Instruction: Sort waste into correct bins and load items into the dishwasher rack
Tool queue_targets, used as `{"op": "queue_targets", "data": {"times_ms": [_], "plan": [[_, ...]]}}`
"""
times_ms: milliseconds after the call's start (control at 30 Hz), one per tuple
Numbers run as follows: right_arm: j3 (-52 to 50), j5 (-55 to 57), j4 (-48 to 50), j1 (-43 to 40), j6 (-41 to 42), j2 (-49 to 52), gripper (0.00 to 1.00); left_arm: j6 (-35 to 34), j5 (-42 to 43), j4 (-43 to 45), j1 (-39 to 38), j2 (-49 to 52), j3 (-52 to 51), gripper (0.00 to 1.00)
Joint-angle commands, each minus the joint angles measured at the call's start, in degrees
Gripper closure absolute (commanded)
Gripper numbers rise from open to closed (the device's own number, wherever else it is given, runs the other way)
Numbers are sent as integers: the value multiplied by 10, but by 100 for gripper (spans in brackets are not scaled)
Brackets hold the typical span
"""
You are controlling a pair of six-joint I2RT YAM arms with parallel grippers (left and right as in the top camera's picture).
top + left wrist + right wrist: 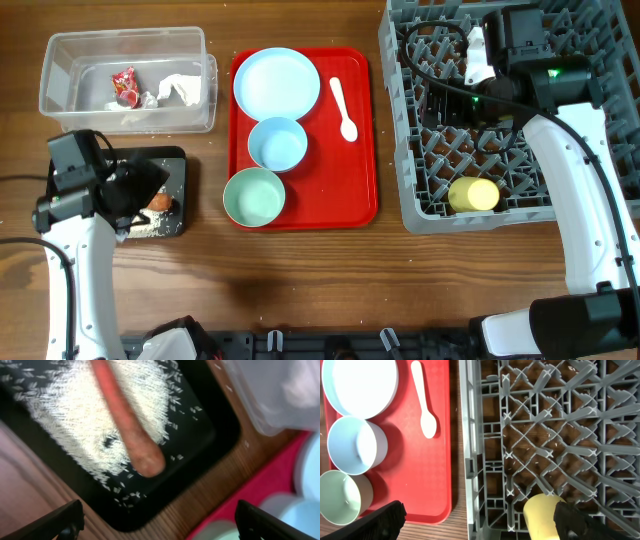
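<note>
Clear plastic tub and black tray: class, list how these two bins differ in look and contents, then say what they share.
The clear plastic tub is see-through with tall walls; the black tray is opaque and shallow. The tub holds a red snack wrapper and crumpled white tissue; the tray holds an orange carrot on scattered rice grains. Both are rectangular and sit left of the red serving tray.

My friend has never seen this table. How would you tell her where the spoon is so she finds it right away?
Look at the big flat red tray in the middle of the wooden table. Along its right side, next to the round plate, lies the spoon. It is the only long, thin, white thing there; everything else on the tray is round.
</note>
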Motion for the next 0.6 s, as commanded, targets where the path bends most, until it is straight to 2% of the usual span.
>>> {"op": "queue_targets", "data": {"times_ms": [0, 67, 233, 333, 467, 567], "plan": [[7, 3, 3, -2, -6, 1, 2, 120, 145, -2, -34, -9, 77, 5], [7, 4, 4, -2, -6, 1, 1, 139, 143, 4, -86, -9, 94, 5], [7, -9, 9, -2, -6, 1, 0, 141, 77, 44, -246, 15, 95, 4], [3, -90, 39, 0, -6, 1, 0, 141, 38, 64, -326, 76, 95, 7], [-21, -184, 125, 22, 12, 1, 5, 153, 22, 86, -363, 127, 95, 8], [-45, -184, 207, 72, 63, 12, 8, 133, 2, 87, -346, 119, 105, 6]]}}
